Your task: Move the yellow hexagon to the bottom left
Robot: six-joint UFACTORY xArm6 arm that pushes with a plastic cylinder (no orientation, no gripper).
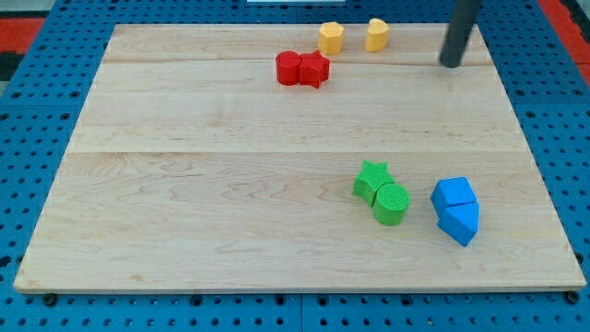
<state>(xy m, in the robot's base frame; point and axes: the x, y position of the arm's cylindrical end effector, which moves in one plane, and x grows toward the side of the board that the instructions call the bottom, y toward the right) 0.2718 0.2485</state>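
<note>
The yellow hexagon [331, 38] sits near the view's top, just left of centre-right. A second yellow block [376, 34], rounded in shape, lies a little to its right. My tip [450, 65] rests on the board at the view's top right, well to the right of both yellow blocks and apart from them. The rod rises out of the top of the view.
Two red blocks [301, 68] touch each other just below and left of the yellow hexagon. A green star [371, 179] and a green rounded block [392, 203] touch at the lower right. Two blue blocks [455, 210] lie right of them. The wooden board [184, 184] lies on a blue pegboard.
</note>
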